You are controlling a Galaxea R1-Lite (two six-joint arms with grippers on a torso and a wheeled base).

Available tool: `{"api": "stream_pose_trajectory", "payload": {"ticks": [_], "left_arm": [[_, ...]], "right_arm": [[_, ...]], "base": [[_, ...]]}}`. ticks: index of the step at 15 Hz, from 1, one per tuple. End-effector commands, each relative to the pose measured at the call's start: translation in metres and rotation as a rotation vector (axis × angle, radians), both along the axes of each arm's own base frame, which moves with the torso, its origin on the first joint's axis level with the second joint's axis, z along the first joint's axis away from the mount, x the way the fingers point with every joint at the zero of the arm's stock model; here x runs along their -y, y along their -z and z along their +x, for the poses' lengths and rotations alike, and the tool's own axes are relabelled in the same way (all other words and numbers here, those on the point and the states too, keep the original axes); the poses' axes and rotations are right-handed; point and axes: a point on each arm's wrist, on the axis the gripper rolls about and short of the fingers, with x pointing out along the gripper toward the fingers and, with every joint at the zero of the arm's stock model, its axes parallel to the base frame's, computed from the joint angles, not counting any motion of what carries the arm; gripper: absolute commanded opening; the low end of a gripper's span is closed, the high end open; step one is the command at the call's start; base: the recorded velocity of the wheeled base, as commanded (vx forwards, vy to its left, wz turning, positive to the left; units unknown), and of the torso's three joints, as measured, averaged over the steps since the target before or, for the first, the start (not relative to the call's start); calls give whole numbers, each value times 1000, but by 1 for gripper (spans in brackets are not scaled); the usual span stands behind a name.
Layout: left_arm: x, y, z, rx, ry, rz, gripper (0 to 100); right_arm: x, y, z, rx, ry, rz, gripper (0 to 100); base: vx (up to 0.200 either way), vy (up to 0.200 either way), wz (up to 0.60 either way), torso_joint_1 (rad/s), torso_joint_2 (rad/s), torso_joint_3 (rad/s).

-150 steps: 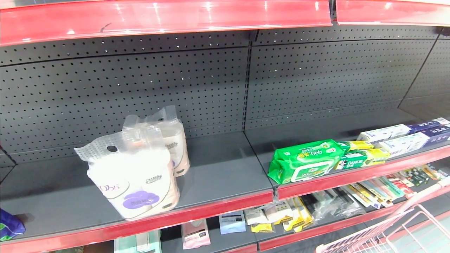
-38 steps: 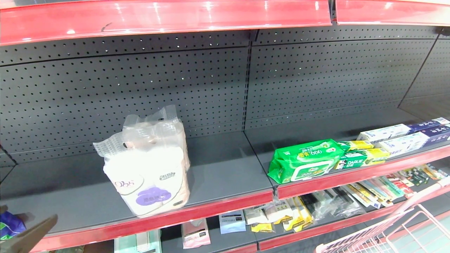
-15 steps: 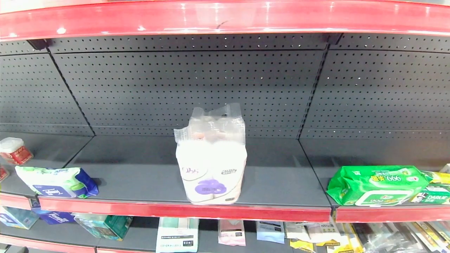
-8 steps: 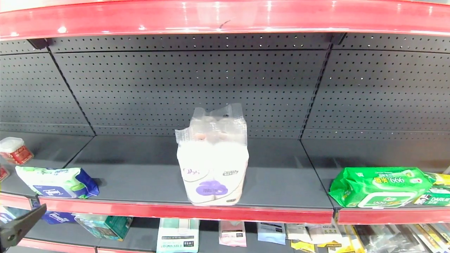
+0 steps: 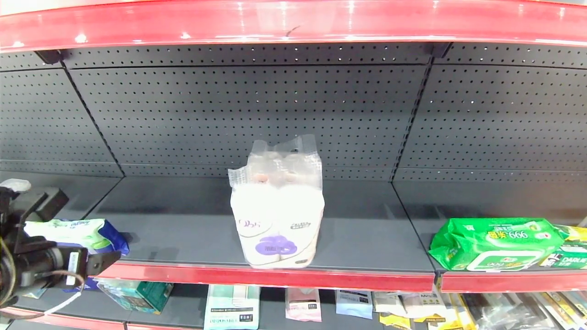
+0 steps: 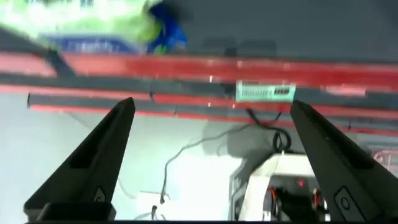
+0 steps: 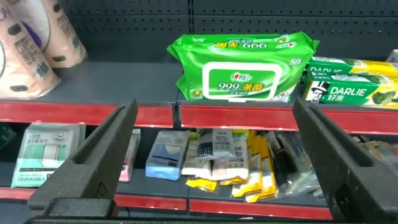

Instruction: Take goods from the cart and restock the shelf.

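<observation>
At the lower left of the head view, the left gripper (image 5: 91, 224) is hanging with its jaws spread wide and empty, in front of the red front edge of the shelf (image 5: 275, 277). The right gripper (image 7: 214, 155) is gaping too, holding nothing and facing the green wipes pack (image 7: 239, 65). At mid-frame the toilet paper pack (image 5: 276, 220) is standing upright near the front of the shelf, well apart from the blue-green tissue pack (image 5: 107, 238) lying at its left. The perforated back panel (image 5: 247, 114) is rising behind.

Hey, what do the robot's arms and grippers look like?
The left gripper and right gripper each have two matte black wedge-shaped fingers tapering to points. The left arm is black, with a white label and a thin pale cable looping below.
</observation>
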Motion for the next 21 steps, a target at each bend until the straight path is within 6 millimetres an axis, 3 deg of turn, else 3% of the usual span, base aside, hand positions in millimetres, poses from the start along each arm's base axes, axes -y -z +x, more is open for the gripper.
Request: {"api": "stream_pose_trajectory", "payload": {"ticks": [1, 5, 10, 21], "left_arm": [[13, 32, 52, -13, 31, -57, 100], [38, 44, 83, 2, 23, -150, 100], [69, 57, 92, -48, 67, -158, 100], [108, 80, 121, -91, 197, -62, 100]], "right_arm": [[0, 0, 0, 0, 0, -4, 100], [0, 0, 0, 0, -14, -30, 100], [0, 0, 0, 1, -14, -35, 100], [0, 0, 0, 1, -16, -35, 100]], "base": [[0, 0, 0, 0, 0, 0], [0, 0, 0, 0, 0, 0], [0, 0, 0, 0, 0, 0], [0, 0, 0, 0, 0, 0]]}}
